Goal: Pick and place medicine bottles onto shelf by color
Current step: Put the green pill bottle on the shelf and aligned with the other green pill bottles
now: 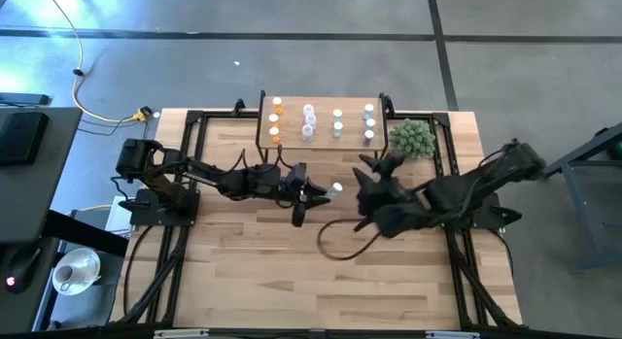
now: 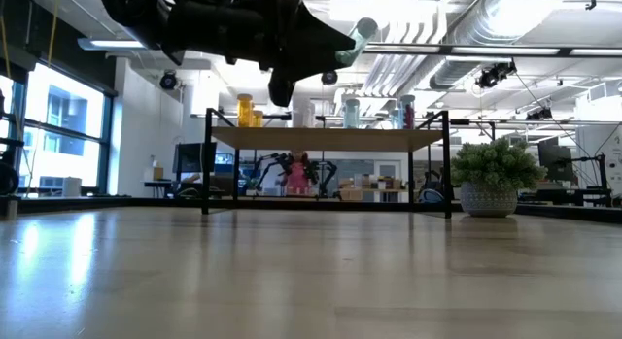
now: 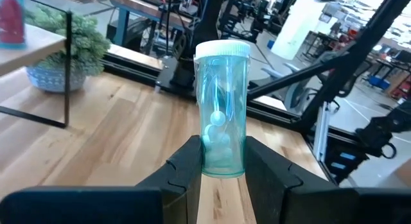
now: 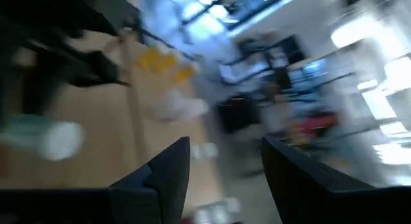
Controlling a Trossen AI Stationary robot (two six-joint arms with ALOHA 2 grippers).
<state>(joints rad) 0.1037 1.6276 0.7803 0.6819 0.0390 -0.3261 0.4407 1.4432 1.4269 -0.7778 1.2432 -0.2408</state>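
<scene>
your table [image 1: 253, 281] is bare wood pretty much everywhere, no loose bottles lying on it that i can see from above, so you're near the end of this one imo. the shelf [image 1: 323, 98] at the far edge already has most of the load: orange bottles [image 1: 275, 120] in a column at its left end, a paler pinkish bunch [image 1: 309, 121] next, then a green column [image 1: 337, 125] and a blue one [image 1: 369, 123] at the right, sorted by tint as far as i can tell at this size. the plant [image 1: 412, 139] sits just beside the shelf's right end. what's left looks like one bottle [image 3: 221, 112], the teal-green one with the white cap, and your left gripper [image 3: 221, 161] has it pinched low on the body, tipped on its side, well clear of the table in the low view. the left arm [image 1: 209, 174] is stretched out toward the middle, with the bottle's cap pointing at the other arm. the right arm [image 1: 457, 198] reaches in from the other side with its gripper [image 4: 221, 156] close by, fingers parted and nothing between them, and that wrist view is too smeared to say more. judging by colour you'd want that bottle in the green column, so the left arm needs to go forward and up over the shelf edge.
</scene>
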